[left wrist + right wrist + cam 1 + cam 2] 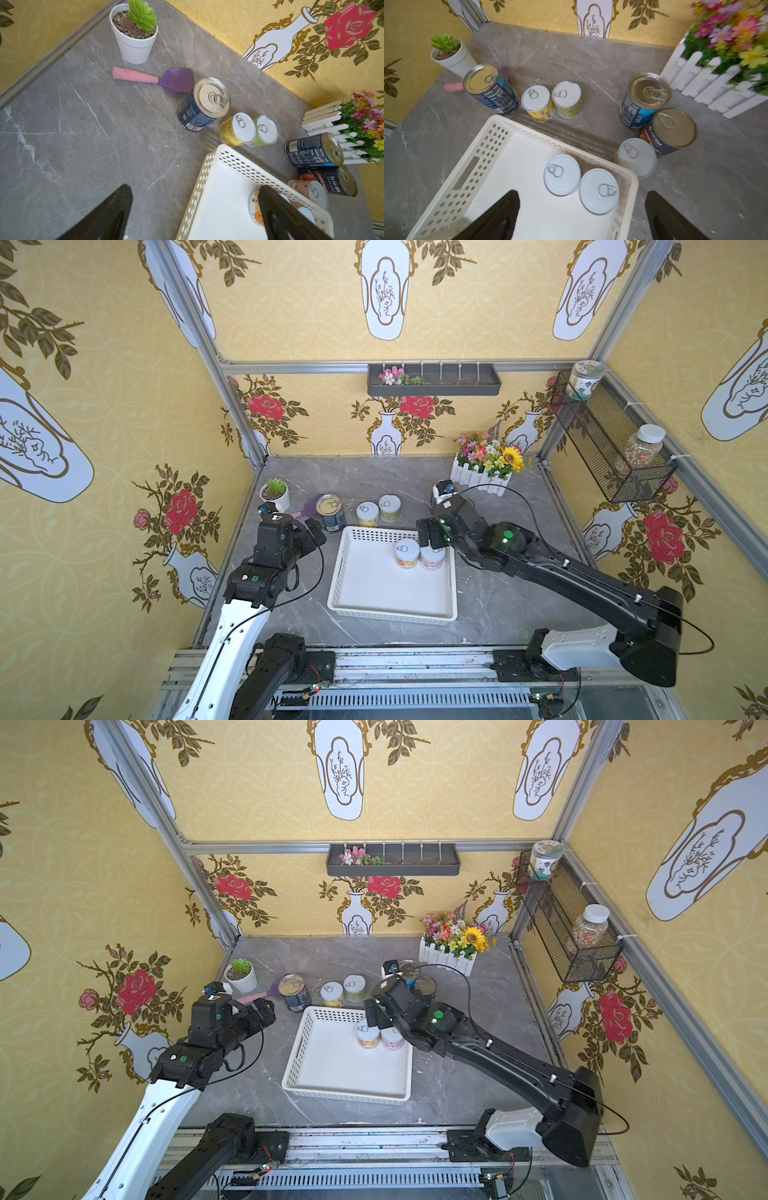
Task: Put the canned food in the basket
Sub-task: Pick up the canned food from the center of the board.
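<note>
Lying nearest: the basket, mid-table between the arms; we see its near half bare.
Cans already in: an orange-labelled can and a pink-labelled can, upright in its far right corner.
Claw above them: the right gripper hangs just over those two, fingers spread wide, gripping nothing.
Other claw: the left gripper, released and empty, just left of the basket's far left corner.
Next can, we judge: the short pink can, just outside the far right corner, so far and right of the right gripper; that arm is nearer.
Its pose: upright, long axis vertical, pull tab on top.
Behind it: a blue-labelled can, with a red-labelled can to its right and nearer, both upright.
Far left row: a tall blue can, a yellow can, a green can; the left arm is nearer.
</note>
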Available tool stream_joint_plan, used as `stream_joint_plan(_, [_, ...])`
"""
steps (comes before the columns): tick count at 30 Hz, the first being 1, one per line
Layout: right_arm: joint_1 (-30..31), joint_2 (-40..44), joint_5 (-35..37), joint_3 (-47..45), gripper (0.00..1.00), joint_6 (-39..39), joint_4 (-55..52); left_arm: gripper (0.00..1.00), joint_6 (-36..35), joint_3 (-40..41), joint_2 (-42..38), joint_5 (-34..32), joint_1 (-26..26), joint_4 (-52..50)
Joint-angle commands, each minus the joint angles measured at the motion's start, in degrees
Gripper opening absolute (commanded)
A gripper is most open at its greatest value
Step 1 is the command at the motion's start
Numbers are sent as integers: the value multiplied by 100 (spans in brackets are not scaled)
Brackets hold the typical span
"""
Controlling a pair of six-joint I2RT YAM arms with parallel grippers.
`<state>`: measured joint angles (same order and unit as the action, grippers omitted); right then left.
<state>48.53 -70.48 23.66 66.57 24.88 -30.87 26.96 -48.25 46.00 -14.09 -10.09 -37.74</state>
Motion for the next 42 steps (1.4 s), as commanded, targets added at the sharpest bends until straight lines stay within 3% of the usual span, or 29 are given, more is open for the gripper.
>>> stream_joint_plan(1, [-661, 596, -219, -450, 97, -245, 604, 100, 9, -17, 188, -21, 9, -12])
stream_joint_plan(6, [-2153, 785, -1325, -976, 97, 161, 674, 100, -67, -74, 505, 239, 8, 78])
stream_joint_plan(9, [-2638, 493, -1922, -638, 97, 364, 471, 100, -52, -949, 1239, 402, 16, -233])
stream_joint_plan(14, [-2652, 584, -1837, -529, 97, 386, 385, 100, -200, -2839, 2641, 734, 15, -497])
stream_joint_plan(17, [-2656, 826, -1747, -674, 97, 382, 550, 100, -445, -3427, 3568, 155, 18, -507])
stream_joint_plan(20, [-2656, 895, -1723, -689, 97, 376, 548, 100, -840, -3473, 4311, -109, 98, -476])
stream_joint_plan(23, [-2656, 798, -1826, -690, 97, 374, 559, 100, -774, -3664, 4821, 451, 506, -810])
stream_joint_plan(26, [-2649, 641, -2000, -620, 97, 379, 501, 100, -849, -3515, 4920, 878, 578, -608])
stream_joint_plan(34, [-2655, 513, -2374, -584, 97, 403, 496, 100, -868, -3496, 5402, 1241, 560, -691])
stream_joint_plan(38, [-2654, 535, -2487, -573, 97, 419, 496, 100, -817, -3552, 5611, 978, 552, -770])
stream_joint_plan(42, [-2650, 544, -2587, -568, 97, 434, 504, 100, -815, -3600, 5734, 1111, 483, -761])
